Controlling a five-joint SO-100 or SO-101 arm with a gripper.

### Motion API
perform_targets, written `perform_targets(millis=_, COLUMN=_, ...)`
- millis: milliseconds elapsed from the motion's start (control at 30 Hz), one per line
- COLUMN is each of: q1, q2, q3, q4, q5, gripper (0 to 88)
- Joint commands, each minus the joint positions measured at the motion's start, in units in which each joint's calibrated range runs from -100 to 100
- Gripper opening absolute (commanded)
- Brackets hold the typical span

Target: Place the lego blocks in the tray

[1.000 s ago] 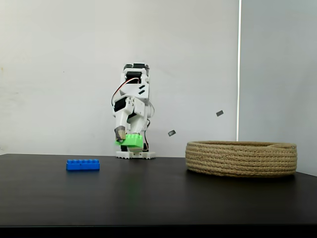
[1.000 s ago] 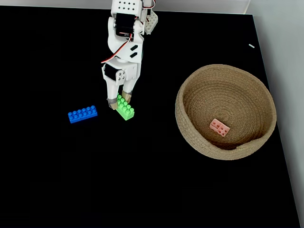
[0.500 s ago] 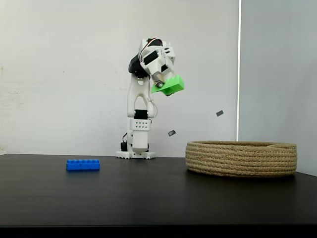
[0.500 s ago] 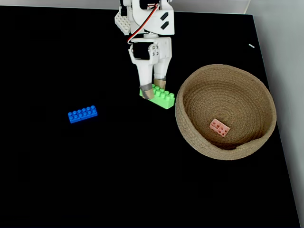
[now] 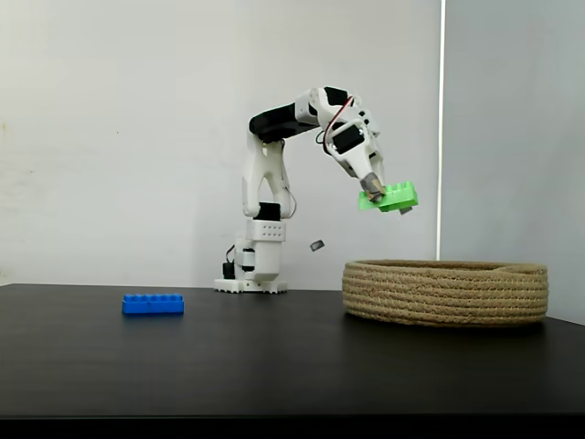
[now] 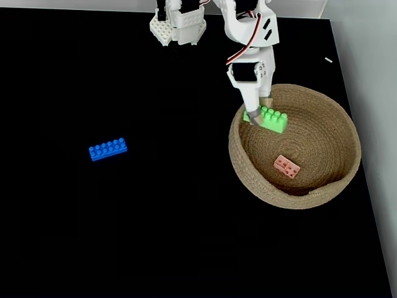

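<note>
My gripper (image 5: pixel 377 195) (image 6: pixel 259 112) is shut on the bright green lego block (image 5: pixel 389 198) (image 6: pixel 268 118) and holds it in the air above the near-arm side of the tray (image 5: pixel 445 293) (image 6: pixel 335 121), a wide coiled rope basket. The pale pink block (image 6: pixel 286 166) lies inside the tray. In both fixed views the long blue block (image 5: pixel 153 304) (image 6: pixel 108 149) rests on the black table, far to the left of the tray.
The arm's white base (image 5: pixel 252 265) (image 6: pixel 178 25) stands at the back edge of the black table (image 5: pixel 274 357) (image 6: pixel 124 217). A white wall is behind it. The table's right edge runs close beside the tray.
The arm lifted the green block off the table, swung it right and lowered it over the tray. The blue and pink blocks stayed put.
</note>
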Motion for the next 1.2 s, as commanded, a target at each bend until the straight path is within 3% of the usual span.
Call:
perform_targets(millis=0, q1=-5.7, q2=0.8, q3=-1.5, q4=-2.6, q5=0.2, gripper=0.5)
perform_targets(millis=333, q1=-10.1, q2=7.0, q3=-1.1, q4=-10.6, q5=1.7, gripper=16.5)
perform_targets(millis=500, q1=-11.1, q2=6.7, q3=0.5, q4=-9.9, q5=-0.4, gripper=32.1)
perform_targets(millis=733, q1=-8.4, q2=6.2, q3=1.1, q4=-7.8, q5=0.6, gripper=35.2)
perform_targets(millis=900, q1=-1.2, q2=2.0, q3=2.6, q4=-0.5, q5=3.6, gripper=37.6)
perform_targets(millis=1033, q1=9.3, q2=-2.2, q3=8.4, q4=2.2, q5=10.3, gripper=32.5)
perform_targets(millis=1167, q1=19.9, q2=-4.8, q3=12.1, q4=2.2, q5=16.0, gripper=35.2)
